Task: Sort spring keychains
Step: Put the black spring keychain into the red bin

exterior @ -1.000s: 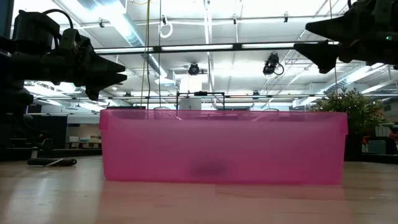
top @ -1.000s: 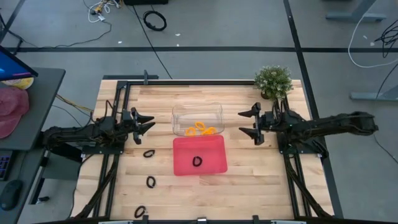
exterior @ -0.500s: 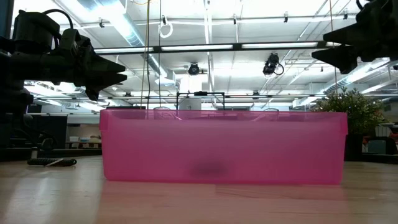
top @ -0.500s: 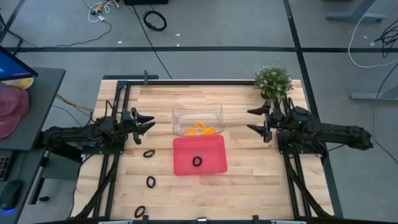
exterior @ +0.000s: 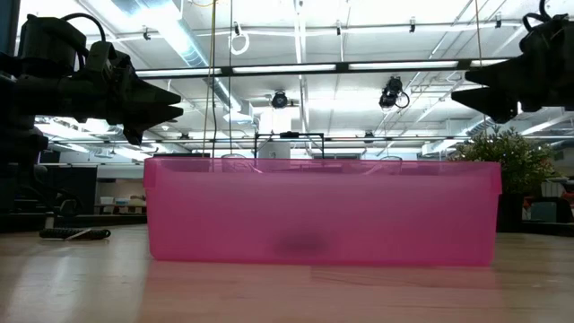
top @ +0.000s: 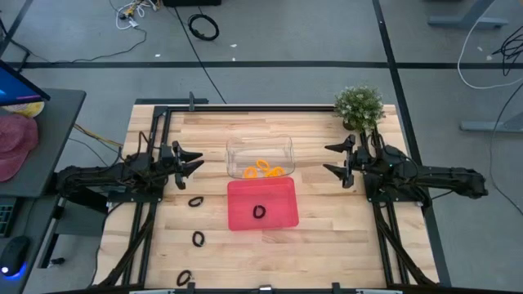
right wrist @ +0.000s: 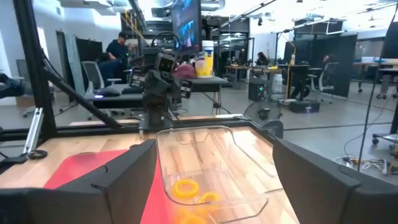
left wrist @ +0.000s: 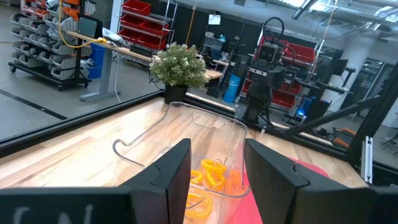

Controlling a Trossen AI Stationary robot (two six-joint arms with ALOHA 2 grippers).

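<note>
Orange spring keychains point(top: 261, 170) lie in the clear tray point(top: 282, 144), and also show in the left wrist view point(left wrist: 208, 179) and the right wrist view point(right wrist: 186, 187). One black keychain point(top: 260, 212) lies in the red tray point(top: 282, 189). Three more black keychains rest on the table near the left arm point(top: 195, 201), point(top: 198, 238), point(top: 185, 278). My left gripper point(top: 198, 162) hovers open to the left of the clear tray. My right gripper point(top: 328, 160) hovers open to its right. Both point at the tray from opposite sides, above the table point(exterior: 166, 100), point(exterior: 471, 90).
A potted plant point(top: 359, 106) stands at the table's far right corner, just behind the right arm. The red tray point(exterior: 323, 211) fills the middle of the low view. A black metal frame point(top: 245, 106) borders the table. People sit in the room beyond point(right wrist: 118, 48).
My right gripper has drawn back from the clear tray toward the table's right edge and has sunk a little, staying open. The left arm and all the keychains have kept still.
</note>
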